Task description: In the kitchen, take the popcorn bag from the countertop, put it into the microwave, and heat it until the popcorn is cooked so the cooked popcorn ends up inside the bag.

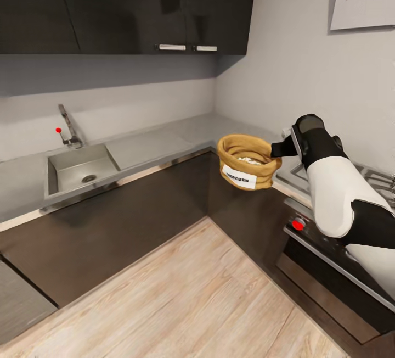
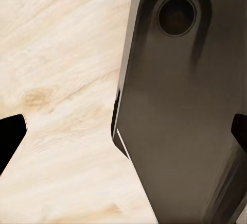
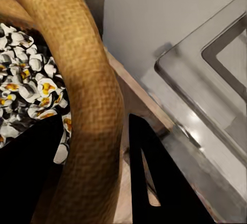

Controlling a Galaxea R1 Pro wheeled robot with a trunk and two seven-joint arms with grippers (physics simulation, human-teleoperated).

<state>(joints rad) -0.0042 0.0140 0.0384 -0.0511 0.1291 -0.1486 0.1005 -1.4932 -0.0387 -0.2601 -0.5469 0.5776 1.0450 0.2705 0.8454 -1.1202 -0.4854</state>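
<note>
Right gripper [image 1: 278, 148] clamped on the rolled rim of the tan-brown woven popcorn bag [image 1: 245, 162] — white popped kernels [image 3: 28, 92] visible inside — held in mid-air beyond the edge of the grey glossy countertop [image 1: 159, 141], near the gas hob [image 1: 365, 174]; left gripper's state cannot be told — wood floor [image 2: 62, 80] beneath it

The popcorn bag [image 1: 248, 161] looks like coarse woven burlap, matt and rough, with a smooth white label. The table [image 1: 164, 141] is smooth grey with a soft sheen, the sink [image 1: 82, 168] brushed metal, the floor [image 1: 181, 297] pale grainy wood, and the cabinets [image 1: 126, 6] glossy dark.
</note>
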